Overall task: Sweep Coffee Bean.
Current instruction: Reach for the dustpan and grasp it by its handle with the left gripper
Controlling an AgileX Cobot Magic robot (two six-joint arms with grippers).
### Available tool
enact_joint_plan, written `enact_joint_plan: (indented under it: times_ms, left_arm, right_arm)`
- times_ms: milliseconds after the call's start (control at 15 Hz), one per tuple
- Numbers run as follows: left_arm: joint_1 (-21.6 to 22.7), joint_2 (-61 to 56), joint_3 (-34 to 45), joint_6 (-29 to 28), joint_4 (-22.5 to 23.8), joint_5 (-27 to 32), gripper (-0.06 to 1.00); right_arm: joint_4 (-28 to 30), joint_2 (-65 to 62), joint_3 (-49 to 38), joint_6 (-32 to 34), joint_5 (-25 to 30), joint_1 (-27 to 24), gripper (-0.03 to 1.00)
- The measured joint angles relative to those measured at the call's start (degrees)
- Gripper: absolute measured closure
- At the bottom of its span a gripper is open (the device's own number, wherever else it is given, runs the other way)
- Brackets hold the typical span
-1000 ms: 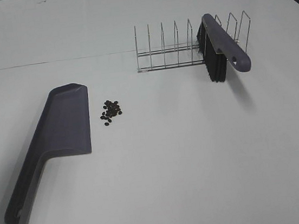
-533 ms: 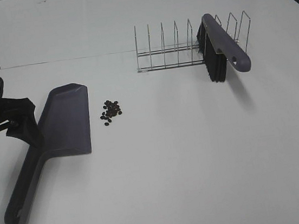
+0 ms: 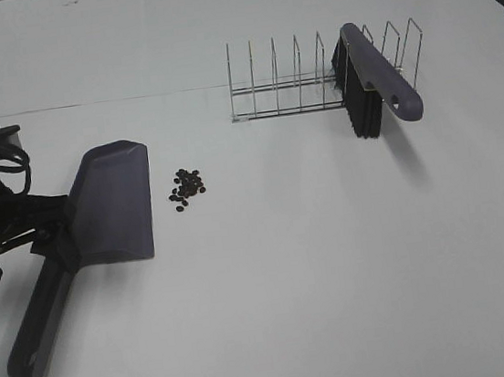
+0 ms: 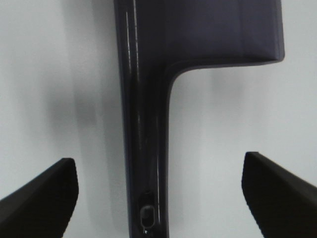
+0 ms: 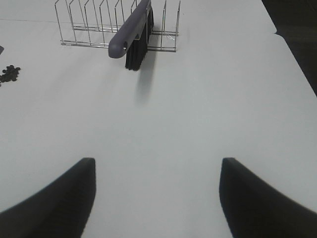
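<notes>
Coffee beans (image 3: 187, 187), tiny dark-brown ovals in a loose cluster, sit on the white desk (image 3: 335, 261) just beside the blade of the grey-purple plastic dustpan (image 3: 112, 206). They're untouched, none in the pan.

Big change in the last sec: the left arm has swung in from the desk's edge & now hangs over the pan's handle. Wrist cam shows the left tool (image 4: 159, 191) spread wide, one finger each side of the handle, nothing gripped yet. We read that as lining up for a grab; it needs to drop & close first.

Right tool (image 5: 156, 196) is only part open & empty, over bare desk. It's well apart from the purple-handled, black-bristled brush (image 3: 377, 81), which rests in the thin wire rack (image 3: 277, 93). We'd put this at approx. step one of the sweep, w/ brush pick-up prob. next for the right side.
</notes>
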State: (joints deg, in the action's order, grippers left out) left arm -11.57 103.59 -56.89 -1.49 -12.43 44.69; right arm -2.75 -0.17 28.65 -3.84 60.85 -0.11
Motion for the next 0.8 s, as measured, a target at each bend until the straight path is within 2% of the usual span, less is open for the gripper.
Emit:
enact_joint_plan:
  times_ms: [533, 800]
  left_arm:
    - [0.0, 8.1, -0.1, 0.9, 1.0, -5.4, 0.11]
    - [0.0, 9.5, -0.7, 0.9, 1.9, -5.8, 0.24]
  right_arm:
    - [0.0, 0.0, 0.0, 0.0, 0.0, 0.0, 0.35]
    - [0.0, 0.0, 0.0, 0.0, 0.0, 0.0, 0.35]
